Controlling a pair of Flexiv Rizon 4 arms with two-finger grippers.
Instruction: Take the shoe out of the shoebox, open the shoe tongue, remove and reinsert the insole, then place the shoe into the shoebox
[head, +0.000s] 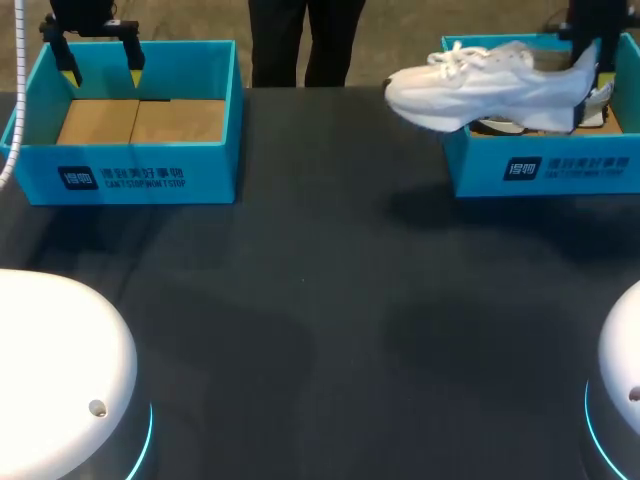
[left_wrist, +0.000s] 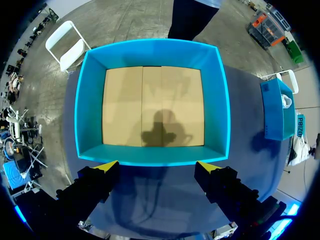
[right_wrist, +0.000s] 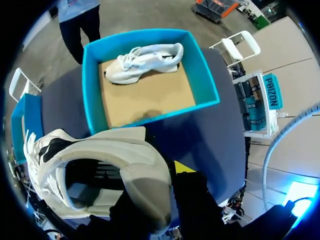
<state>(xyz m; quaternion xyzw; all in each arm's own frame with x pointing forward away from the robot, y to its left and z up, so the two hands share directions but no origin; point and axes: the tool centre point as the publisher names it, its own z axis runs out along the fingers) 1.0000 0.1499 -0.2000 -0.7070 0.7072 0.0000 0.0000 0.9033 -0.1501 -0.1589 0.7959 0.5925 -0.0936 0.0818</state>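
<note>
A white shoe (head: 480, 85) hangs above the right blue shoebox (head: 540, 172), toe pointing left past the box's left wall. My right gripper (head: 590, 62) is shut on its heel. In the right wrist view the heel collar of the shoe (right_wrist: 100, 170) sits between the fingers of my right gripper (right_wrist: 162, 182), and one yellow fingertip (right_wrist: 182, 167) shows outside it. Below lies the shoebox (right_wrist: 90, 85) with a second white shoe (right_wrist: 145, 62) on its cardboard floor. My left gripper (head: 100, 70) (left_wrist: 157, 167) stands open over the left shoebox (head: 130, 165) (left_wrist: 150, 50), which holds nothing.
Dark table (head: 320, 300) stretches between the two boxes and the near edge. White rounded arm bases sit at the near left (head: 50, 370) and near right (head: 625, 380) corners. The right shoebox (left_wrist: 277, 110) also shows far beside the left gripper.
</note>
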